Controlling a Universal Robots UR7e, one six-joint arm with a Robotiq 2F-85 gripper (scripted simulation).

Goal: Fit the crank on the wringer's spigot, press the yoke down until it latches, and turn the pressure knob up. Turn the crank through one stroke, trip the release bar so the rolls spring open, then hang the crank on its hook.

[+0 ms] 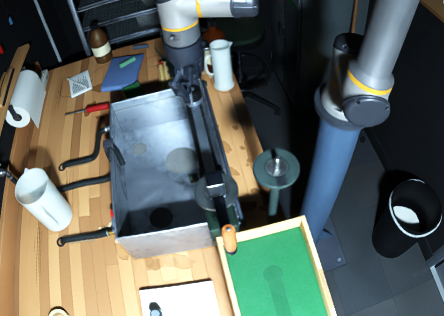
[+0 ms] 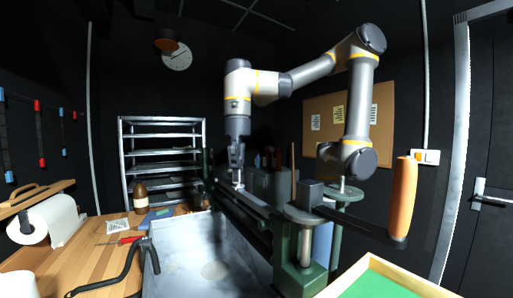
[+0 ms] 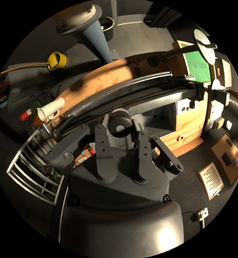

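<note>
On the right rim of the steel tub [image 1: 160, 170] the wringer [image 1: 205, 145] runs from the back of the bench to the front, its dark yoke bar [image 2: 245, 199] lying along the top. The crank [image 2: 360, 226] sits on the spigot at the near end, its orange handle [image 2: 402, 197] standing upright beside the green tray. At the far end stands the round pressure knob [image 3: 119, 123]. My gripper [image 3: 119, 127] hangs straight down over that end with its fingers open above the knob, not yet closed around it.
The tub's rim and wringer frame lie directly below the arm. A white jug [image 1: 221, 64] stands just right of the gripper, and a green pedestal [image 1: 276, 170] off the bench edge. The green tray [image 1: 275, 272] fills the near corner. Hoses, a screwdriver [image 1: 90, 108] and a paper roll [image 1: 25, 97] lie left.
</note>
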